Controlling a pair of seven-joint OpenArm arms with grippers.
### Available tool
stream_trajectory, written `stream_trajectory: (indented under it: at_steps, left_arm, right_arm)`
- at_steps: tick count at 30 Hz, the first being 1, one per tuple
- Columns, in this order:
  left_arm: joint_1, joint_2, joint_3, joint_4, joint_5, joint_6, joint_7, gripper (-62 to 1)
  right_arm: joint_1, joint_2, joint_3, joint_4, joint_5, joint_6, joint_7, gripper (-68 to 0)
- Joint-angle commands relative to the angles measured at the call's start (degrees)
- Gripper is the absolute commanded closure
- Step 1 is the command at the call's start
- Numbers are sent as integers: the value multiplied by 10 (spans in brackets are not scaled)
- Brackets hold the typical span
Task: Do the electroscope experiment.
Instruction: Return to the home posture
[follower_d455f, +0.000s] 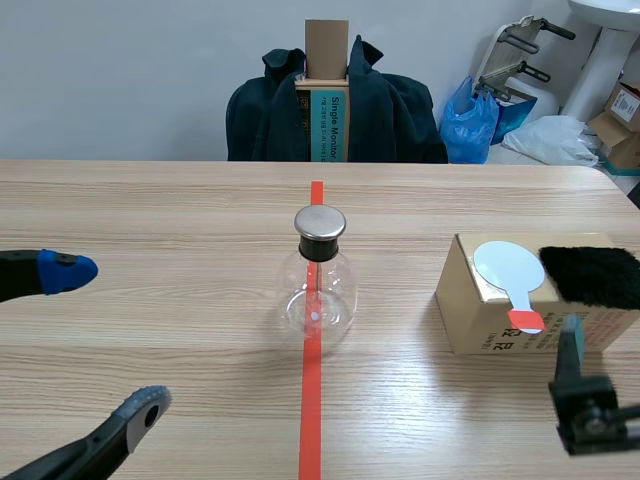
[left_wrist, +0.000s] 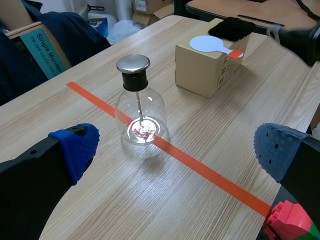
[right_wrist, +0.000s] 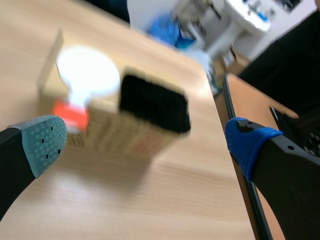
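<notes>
As I read it, the experiment has not properly begun: nothing is picked up and nothing has been rubbed or charged. The electroscope (follower_d455f: 320, 275), a clear glass flask with a metal cap (follower_d455f: 320, 222) and a thin rod hanging inside, stands upright in the middle of the tabletop (follower_d455f: 150, 200) on the red tape line (follower_d455f: 311, 400), well apart from both arms. The charging kit lies on top of the cardboard box (follower_d455f: 470, 322) off to the right: a white round paddle (follower_d455f: 508, 268) with an orange-red grip, and just beside it a pad of black fur (follower_d455f: 592, 275). My right gripper (right_wrist: 142, 142) is near that box, on its near side, with the fur and paddle ahead of it between the lines of its fingers; its jaws are spread wide, holding nothing and touching nothing that I can see. My left gripper (follower_d455f: 105, 338) hangs low on the left side, facing the flask from a distance, its jaws likewise spread wide and empty. The step in hand looks like the approach to the box. My next move, I judge, calls for lowering the right arm squarely over either the fur or the paddle's grip and closing gently, so the light box doesn't skid or tip as I make contact.
</notes>
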Motion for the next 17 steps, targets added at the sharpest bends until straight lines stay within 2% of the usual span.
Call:
stream_trajectory:
  at_steps: [1, 5, 7, 11, 17]
  left_arm:
    - [-5, 11, 3, 2, 0, -1, -10, -623]
    - [-5, 22, 3, 2, 2, -1, -8, -623]
    - [-5, 26, 3, 2, 2, -1, -8, -623]
    - [-5, 29, 3, 1, 2, -1, -3, -623]
    - [-5, 29, 3, 1, 2, -1, 1, -623]
  right_arm:
    - [2, 22, 3, 31, 14, 21, 8, -679]
    - [3, 49, 3, 97, 26, 108, 8, -679]
    - [5, 56, 3, 114, 26, 141, 17, -679]
    - [14, 57, 2, 120, 26, 170, 59, -679]
    - [35, 55, 1, 120, 26, 198, 60, -679]
